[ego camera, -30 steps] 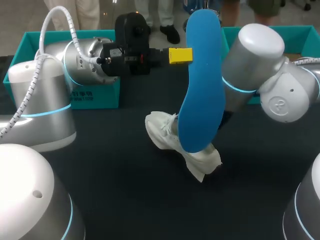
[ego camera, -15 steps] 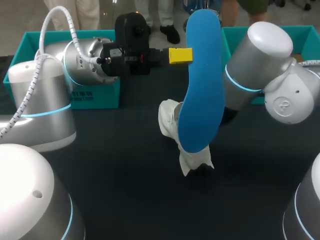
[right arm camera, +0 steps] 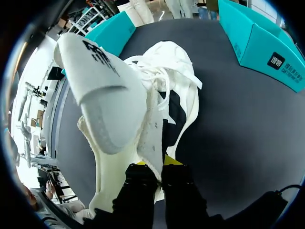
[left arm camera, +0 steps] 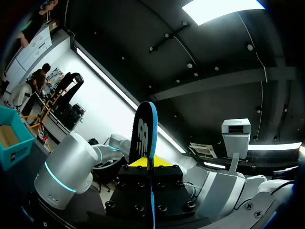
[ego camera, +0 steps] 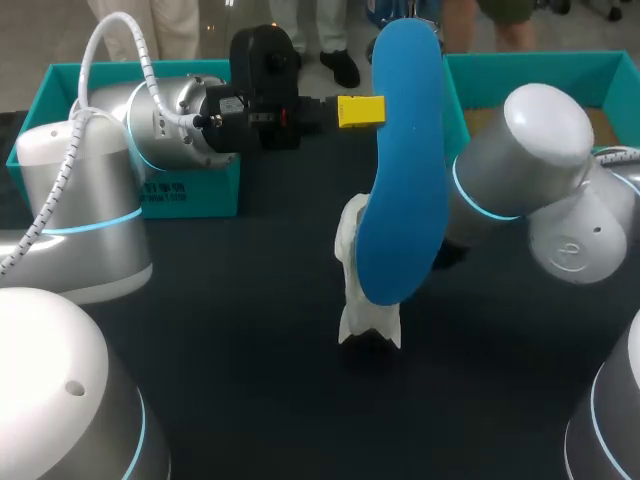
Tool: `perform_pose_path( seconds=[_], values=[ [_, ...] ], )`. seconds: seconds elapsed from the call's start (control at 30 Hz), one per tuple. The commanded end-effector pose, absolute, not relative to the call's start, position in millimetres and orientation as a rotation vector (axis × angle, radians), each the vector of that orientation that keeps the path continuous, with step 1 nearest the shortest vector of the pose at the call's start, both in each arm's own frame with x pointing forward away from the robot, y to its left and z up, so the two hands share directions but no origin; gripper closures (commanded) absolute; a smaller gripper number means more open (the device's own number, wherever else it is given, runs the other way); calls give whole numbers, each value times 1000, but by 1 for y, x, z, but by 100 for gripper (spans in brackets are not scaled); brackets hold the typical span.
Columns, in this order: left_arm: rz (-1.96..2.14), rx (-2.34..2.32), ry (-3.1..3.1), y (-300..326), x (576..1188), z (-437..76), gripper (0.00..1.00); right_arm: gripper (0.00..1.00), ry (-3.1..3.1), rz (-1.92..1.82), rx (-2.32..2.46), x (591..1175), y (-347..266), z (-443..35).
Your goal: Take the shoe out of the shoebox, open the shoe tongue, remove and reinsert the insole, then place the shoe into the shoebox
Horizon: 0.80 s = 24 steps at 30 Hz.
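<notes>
A blue insole [ego camera: 402, 170] stands on end above the table, its upper part pinched in my left gripper [ego camera: 360, 111], which comes in level from the left. The left wrist view shows the insole [left arm camera: 145, 129] edge-on between the yellow tips of that gripper [left arm camera: 150, 163]. Behind and below the insole hangs the white shoe [ego camera: 366, 305], its lower end touching the black table. My right gripper [right arm camera: 152, 164] is shut on the rim of the shoe [right arm camera: 167, 59], whose broad tongue [right arm camera: 105, 86] is folded outward. In the head view the insole hides my right gripper.
One teal shoebox [ego camera: 190, 190] sits at the back left under my left arm, another teal box [ego camera: 590, 75] at the back right behind my right arm. Both boxes [right arm camera: 267, 43] lie beyond the shoe. Bare black tabletop [ego camera: 250, 360] spreads in front.
My right wrist has rotated and turned the shoe from lying slantwise to standing nearly upright, end-on. The left arm and the insole have stayed still.
</notes>
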<state>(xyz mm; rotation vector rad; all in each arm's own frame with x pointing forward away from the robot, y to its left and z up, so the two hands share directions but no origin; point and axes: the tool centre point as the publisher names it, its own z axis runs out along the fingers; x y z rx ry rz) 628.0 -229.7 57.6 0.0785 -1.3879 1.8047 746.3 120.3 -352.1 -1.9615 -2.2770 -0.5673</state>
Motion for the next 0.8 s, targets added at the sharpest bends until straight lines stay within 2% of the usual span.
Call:
perform_pose_path(
  seconds=[0.03,0.73,0.8],
  values=[
    [1807,79,-1386,-230,628,57,100,100,-2303,-532,-1938,753,131,-359],
    [1807,79,-1386,-230,628,57,100,100,-2309,-462,-1950,753,131,-381],
    [1807,79,-1386,-230,628,57,100,53,-2304,-461,-1953,752,130,-380]
  ],
)
